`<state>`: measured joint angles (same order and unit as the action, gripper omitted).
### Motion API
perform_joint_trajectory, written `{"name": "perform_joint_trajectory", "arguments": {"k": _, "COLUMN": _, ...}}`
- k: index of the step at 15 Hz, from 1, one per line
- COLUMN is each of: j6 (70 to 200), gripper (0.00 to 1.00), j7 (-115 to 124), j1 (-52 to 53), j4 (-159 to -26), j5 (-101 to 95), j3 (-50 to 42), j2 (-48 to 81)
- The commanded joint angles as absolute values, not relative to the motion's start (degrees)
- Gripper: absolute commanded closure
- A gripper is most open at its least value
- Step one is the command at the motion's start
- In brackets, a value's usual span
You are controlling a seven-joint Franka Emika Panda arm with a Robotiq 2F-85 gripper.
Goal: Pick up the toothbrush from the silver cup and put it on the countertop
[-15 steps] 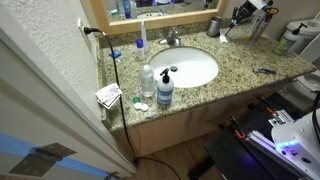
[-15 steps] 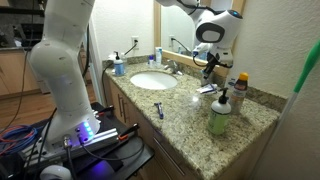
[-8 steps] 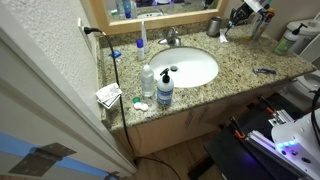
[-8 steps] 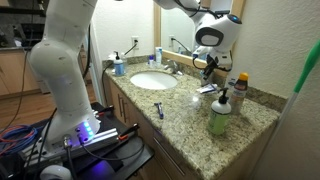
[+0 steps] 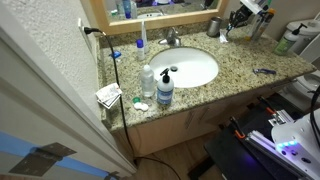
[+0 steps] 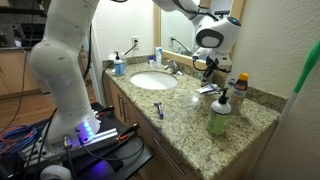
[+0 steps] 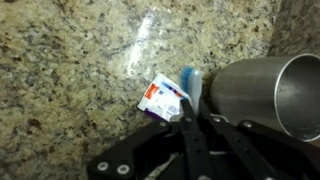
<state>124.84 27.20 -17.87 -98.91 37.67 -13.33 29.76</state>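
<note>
In the wrist view the silver cup (image 7: pixel 255 95) is at the right, its open mouth towards the frame edge, on the speckled granite countertop (image 7: pixel 70 70). My gripper (image 7: pixel 196 125) is shut on a pale blue toothbrush (image 7: pixel 191 85), which sticks out from between the fingers just beside the cup's wall. In an exterior view the gripper (image 5: pixel 241 16) hangs at the back of the countertop (image 5: pixel 235 62), to the right of the cup (image 5: pixel 213 27). It also shows in an exterior view (image 6: pixel 208 66) above the countertop (image 6: pixel 185 105).
A small white, red and blue packet (image 7: pixel 163 100) lies under the toothbrush tip. The white oval sink (image 5: pixel 190 68) with its tap is near the cup. Clear soap bottles (image 5: pixel 163 88) stand at the front left. A razor (image 6: pixel 158 108) and a green bottle (image 6: pixel 219 115) stand on the counter.
The gripper has shifted only slightly beside the cup, still holding the toothbrush. Nothing else has moved.
</note>
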Motion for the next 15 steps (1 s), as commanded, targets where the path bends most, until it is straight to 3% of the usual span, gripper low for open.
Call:
{"name": "perform_joint_trajectory", "arguments": {"k": 1, "j6": 119.3, "gripper": 0.98, "j7": 26.3, "j1": -18.3, "j4": -95.4, "j5": 31.0, "j3": -13.9, "j2": 31.9}}
{"name": "perform_joint_trajectory", "arguments": {"k": 2, "j6": 117.3, "gripper": 0.71, "j7": 27.1, "j1": -18.3, "j4": -94.5, "j5": 28.5, "j3": -14.2, "j2": 32.3}}
{"name": "perform_joint_trajectory", "arguments": {"k": 9, "j6": 110.5, "gripper": 0.27, "j7": 27.6, "j1": -18.2, "j4": -90.6, "j5": 18.0, "j3": -15.5, "j2": 33.5}}
{"name": "perform_joint_trajectory", "arguments": {"k": 11, "j6": 100.0, "gripper": 0.12, "j7": 24.9, "j1": -22.0, "j4": -92.6, "j5": 17.6, "j3": -16.0, "j2": 28.4}}
{"name": "perform_joint_trajectory", "arguments": {"k": 12, "j6": 107.7, "gripper": 0.05, "j7": 27.7, "j1": -18.5, "j4": -91.9, "j5": 18.4, "j3": -15.5, "j2": 32.1}}
{"name": "perform_joint_trajectory", "arguments": {"k": 13, "j6": 106.1, "gripper": 0.23, "j7": 27.5, "j1": -19.0, "j4": -91.7, "j5": 18.3, "j3": -15.8, "j2": 31.7}}
{"name": "perform_joint_trajectory", "arguments": {"k": 15, "j6": 106.4, "gripper": 0.09, "j7": 27.5, "j1": -19.2, "j4": -91.6, "j5": 18.3, "j3": -15.9, "j2": 31.9}}
